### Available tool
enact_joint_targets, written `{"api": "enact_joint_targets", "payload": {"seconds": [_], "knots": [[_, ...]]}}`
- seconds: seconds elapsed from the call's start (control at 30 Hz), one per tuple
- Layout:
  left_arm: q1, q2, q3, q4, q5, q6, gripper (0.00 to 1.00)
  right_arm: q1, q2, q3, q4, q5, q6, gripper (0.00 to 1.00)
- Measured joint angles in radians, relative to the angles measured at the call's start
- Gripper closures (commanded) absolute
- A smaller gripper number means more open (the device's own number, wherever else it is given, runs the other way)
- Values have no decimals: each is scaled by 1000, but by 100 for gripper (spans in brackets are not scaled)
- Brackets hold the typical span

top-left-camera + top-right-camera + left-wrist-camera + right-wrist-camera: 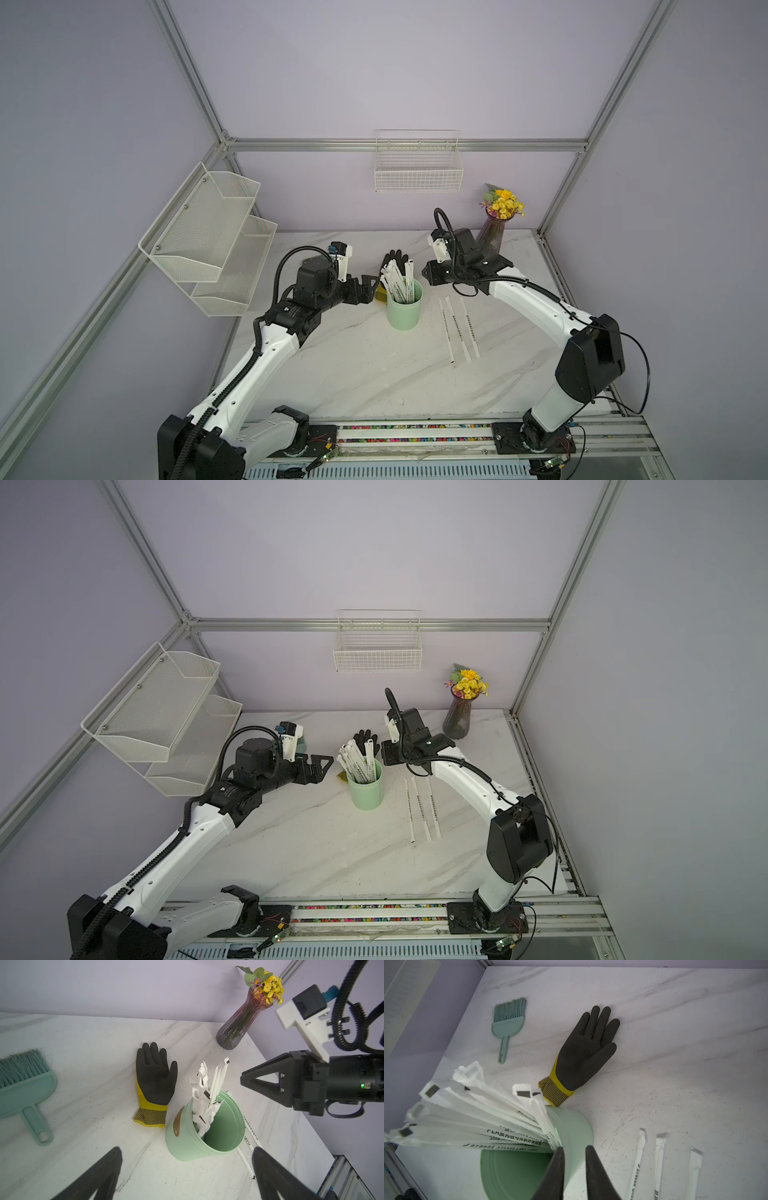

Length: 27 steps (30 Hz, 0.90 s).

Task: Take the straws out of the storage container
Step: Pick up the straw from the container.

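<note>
Near the middle of the white marble-patterned table (353, 374) stands the pale mint-green smooth cylindrical cup (404, 316). The long thin white paper-wrapped straws (397, 282) stand inside it. They lean together like a fan toward the side of the left arm and reach well above the rim. Three more such straws (457, 328) lie flat on the table beside the cup, on the side of the right arm, almost parallel to each other.

The right gripper (574, 1147) hangs just over the rim of the cup. Its fingers are close together with a narrow gap, and nothing is between them. The left gripper (372, 289) is spread wide, just beside the cup, and holds nothing.

I think the step in hand is to take one more straw. It would be good to choose the straw at the edge of the fan and pinch it near the upper end. Pulling it along its own lean should keep the light cup from tipping. The left gripper could steady the cup.

The wrappers look flat and soft, a little crumpled at the tops. Each has a small dark block near the end and dark print along it, so they may bend or slip.
</note>
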Motion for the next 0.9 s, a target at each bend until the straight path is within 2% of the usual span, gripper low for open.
{"api": "enact_joint_targets", "payload": {"seconds": [0.7,0.9], "knots": [[0,-5,-13,0,0,0,3,56,114,119,-21,2,-2,78],[0,-5,-13,0,0,0,3,56,122,123,-36,4,-1,82]]}}
